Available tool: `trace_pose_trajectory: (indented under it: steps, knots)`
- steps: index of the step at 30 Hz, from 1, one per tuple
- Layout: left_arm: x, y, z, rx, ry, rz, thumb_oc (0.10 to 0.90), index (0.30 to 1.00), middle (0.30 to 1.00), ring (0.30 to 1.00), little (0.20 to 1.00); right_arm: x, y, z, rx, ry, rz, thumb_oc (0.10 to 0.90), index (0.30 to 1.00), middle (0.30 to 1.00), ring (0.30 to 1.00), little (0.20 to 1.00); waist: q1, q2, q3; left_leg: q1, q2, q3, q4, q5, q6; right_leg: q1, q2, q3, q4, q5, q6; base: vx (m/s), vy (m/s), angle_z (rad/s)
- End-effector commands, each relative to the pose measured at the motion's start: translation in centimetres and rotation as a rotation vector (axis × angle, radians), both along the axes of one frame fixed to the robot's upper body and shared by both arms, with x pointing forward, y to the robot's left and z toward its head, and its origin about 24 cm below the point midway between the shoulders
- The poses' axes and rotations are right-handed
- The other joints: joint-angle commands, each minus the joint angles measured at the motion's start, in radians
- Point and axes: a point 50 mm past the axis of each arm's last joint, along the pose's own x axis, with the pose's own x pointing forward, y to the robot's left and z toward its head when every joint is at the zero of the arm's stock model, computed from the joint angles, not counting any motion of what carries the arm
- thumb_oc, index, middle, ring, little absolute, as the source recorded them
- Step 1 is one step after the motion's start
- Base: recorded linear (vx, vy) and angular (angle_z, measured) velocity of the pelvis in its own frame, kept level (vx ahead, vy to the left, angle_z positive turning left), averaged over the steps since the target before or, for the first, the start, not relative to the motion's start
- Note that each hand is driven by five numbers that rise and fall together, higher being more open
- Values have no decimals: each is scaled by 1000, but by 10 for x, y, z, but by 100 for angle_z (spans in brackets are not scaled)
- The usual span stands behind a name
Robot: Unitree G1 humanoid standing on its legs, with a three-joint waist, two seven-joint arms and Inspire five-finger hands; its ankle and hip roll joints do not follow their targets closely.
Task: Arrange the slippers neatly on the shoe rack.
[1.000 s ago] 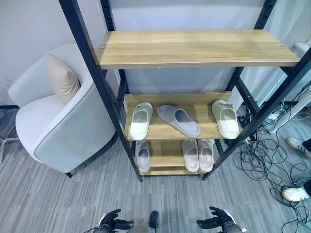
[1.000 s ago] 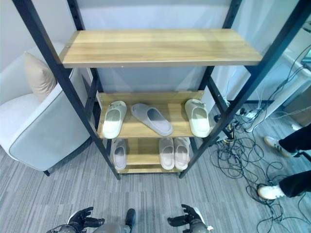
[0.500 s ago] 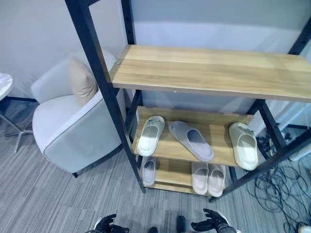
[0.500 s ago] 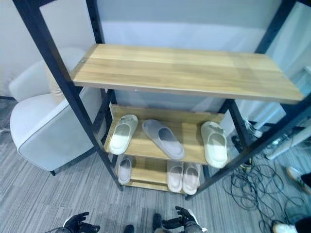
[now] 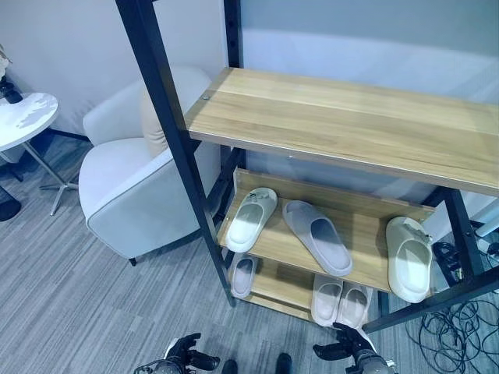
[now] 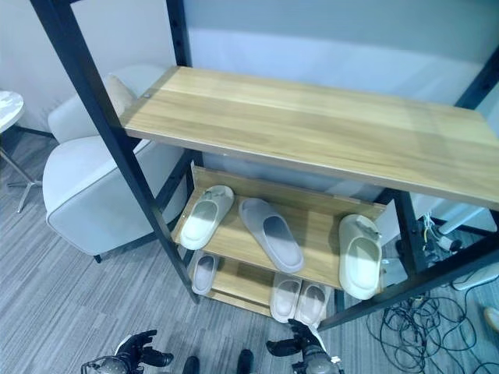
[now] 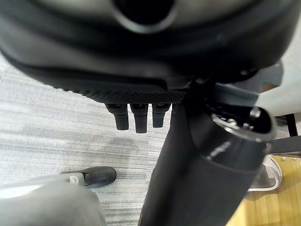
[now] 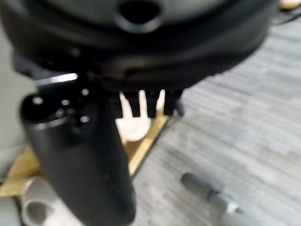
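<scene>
The shoe rack (image 5: 351, 117) has a black frame and wooden shelves. On its middle shelf lie a white slipper (image 5: 251, 220) at the left, a grey slipper (image 5: 317, 236) set askew in the middle, and a cream slipper (image 5: 409, 259) at the right end. The bottom shelf holds a small grey slipper (image 5: 242, 275) at the left and a pale pink pair (image 5: 340, 301) side by side. My left hand (image 5: 183, 358) and right hand (image 5: 343, 352) hang low over the carpet in front of the rack, both open and holding nothing. The right wrist view shows its fingers (image 8: 148, 103) straight.
A white armchair (image 5: 132, 187) with a beige cushion stands close to the rack's left post. A small round white table (image 5: 23, 117) is at the far left. Loose cables (image 5: 460, 327) lie on the carpet right of the rack.
The whole picture has shifted, so the camera has moved; the rack now sits further right and the round table has come into sight. Slippers keep their places, but both hands have moved.
</scene>
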Motion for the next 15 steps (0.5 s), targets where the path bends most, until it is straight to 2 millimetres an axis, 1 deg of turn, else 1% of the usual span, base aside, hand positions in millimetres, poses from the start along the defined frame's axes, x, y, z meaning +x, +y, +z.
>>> trace_pose_trajectory:
  steps: [1,2,3,4,5,7,10,13,15]
  knots:
    - [16,3,6,14,-47,-37,800,900,900,900,900,39,13,27,19,-185,138,800,900,900,900,900,30,-7,-27,9,-3,32,26,-78,-4,-11,-13,92,86,-129,78,29,43,-7]
    - [16,3,6,14,-47,-37,800,900,900,900,900,39,13,27,19,-185,138,800,900,900,900,900,30,-7,-26,10,-3,32,25,-78,-4,-10,-13,92,86,-129,78,7,57,-12]
    - [19,5,7,21,-56,-36,800,900,900,900,900,49,20,35,14,-236,183,800,900,900,900,900,32,-9,-23,12,-3,36,18,-79,-3,-15,-15,99,79,-120,85,-12,46,-12]
    - [20,5,7,22,-59,-37,800,900,900,900,900,53,22,39,13,-257,197,800,900,900,900,900,32,-9,-21,11,-3,41,19,-80,-2,-18,-17,104,75,-115,88,-12,46,-14]
    - [20,5,7,22,-59,-37,800,900,900,900,900,53,22,39,13,-257,197,800,900,900,900,900,32,-9,-21,12,-3,41,19,-81,-2,-18,-16,105,75,-115,89,-24,34,-17]
    - [23,4,9,22,-76,-35,800,900,900,900,900,60,25,47,18,-302,217,800,900,900,900,900,33,-8,-12,0,-9,51,34,-86,3,-29,-22,121,72,-102,97,-62,59,-25]
    - [32,2,13,18,-114,-41,800,900,900,900,900,70,28,59,16,-369,237,800,900,900,900,900,32,-8,14,-41,-19,59,59,-90,10,-79,-35,145,78,-72,114,-145,85,-40]
    - [41,2,17,28,-146,-54,800,900,900,900,900,80,30,70,8,-423,254,800,900,900,900,900,22,-10,38,-96,-24,77,90,-90,18,-147,-44,171,96,-41,138,-175,53,-36]
    - [48,5,21,34,-168,-59,800,900,900,900,900,86,32,76,9,-454,265,800,900,900,900,900,25,-13,55,-137,-22,90,115,-84,28,-169,-35,185,143,-60,138,-222,25,-30]
